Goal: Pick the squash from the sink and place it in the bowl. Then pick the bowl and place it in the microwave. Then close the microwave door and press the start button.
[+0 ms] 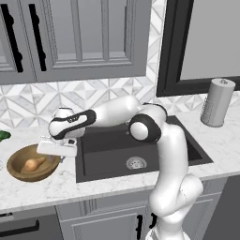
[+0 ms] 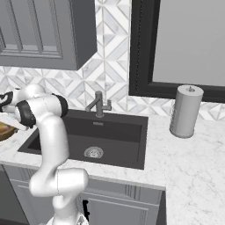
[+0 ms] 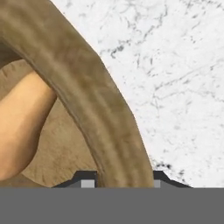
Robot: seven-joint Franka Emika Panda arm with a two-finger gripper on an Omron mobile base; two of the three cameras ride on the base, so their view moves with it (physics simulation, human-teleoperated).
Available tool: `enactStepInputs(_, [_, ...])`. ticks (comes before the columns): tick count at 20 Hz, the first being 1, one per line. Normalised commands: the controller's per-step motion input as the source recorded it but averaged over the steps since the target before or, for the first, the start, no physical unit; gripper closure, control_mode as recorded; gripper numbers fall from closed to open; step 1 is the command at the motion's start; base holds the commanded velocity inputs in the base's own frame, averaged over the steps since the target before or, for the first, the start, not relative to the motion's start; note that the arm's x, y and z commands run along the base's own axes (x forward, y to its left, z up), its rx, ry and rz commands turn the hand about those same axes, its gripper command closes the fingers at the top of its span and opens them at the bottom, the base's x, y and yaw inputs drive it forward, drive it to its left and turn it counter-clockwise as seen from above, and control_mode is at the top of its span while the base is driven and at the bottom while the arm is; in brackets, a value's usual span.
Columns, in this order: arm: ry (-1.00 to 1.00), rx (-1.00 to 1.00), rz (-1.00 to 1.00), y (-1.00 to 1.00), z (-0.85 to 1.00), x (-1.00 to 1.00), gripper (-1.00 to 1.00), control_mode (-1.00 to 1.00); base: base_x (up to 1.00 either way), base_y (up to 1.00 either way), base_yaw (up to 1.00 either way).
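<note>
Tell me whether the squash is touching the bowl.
Touching. In the left base view the squash lies on the bowl's inner floor; the hand view shows it resting against the wood too.

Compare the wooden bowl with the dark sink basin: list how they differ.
The shallow round golden-brown wooden bowl is far smaller than the dark grey rectangular sink basin. The bowl sits on top of the white marble counter; the sink is sunk into it. The bowl holds the small orange-tan squash; the sink holds nothing loose, just its round steel drain. Both are open-topped hollows.
</note>
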Motion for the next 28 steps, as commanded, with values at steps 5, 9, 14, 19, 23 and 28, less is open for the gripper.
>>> enactStepInputs(5, [0.04, 0.01, -0.13, -0.24, 0.05, -0.21, 1.00, -1.00, 0.00, 0.00, 0.00])
enactStepInputs(9, [-0.08, 0.04, -0.21, -0.61, 0.42, -0.62, 1.00, -1.00, 0.00, 0.00, 0.00])
enactStepInputs(14, [-0.25, 0.00, -0.09, -0.47, 0.74, -0.77, 1.00, -1.00, 0.00, 0.00, 0.00])
enactStepInputs(19, [-0.33, 0.00, -0.16, -0.42, 0.65, -0.61, 1.00, -1.00, 0.00, 0.00, 0.00])
enactStepInputs(23, [-0.27, 0.03, -0.29, -0.60, 0.70, -0.54, 1.00, -1.00, 0.00, 0.00, 0.00])
enactStepInputs(28, [-0.14, 0.02, -0.29, -0.77, 0.91, -0.51, 1.00, -1.00, 0.00, 0.00, 0.00])
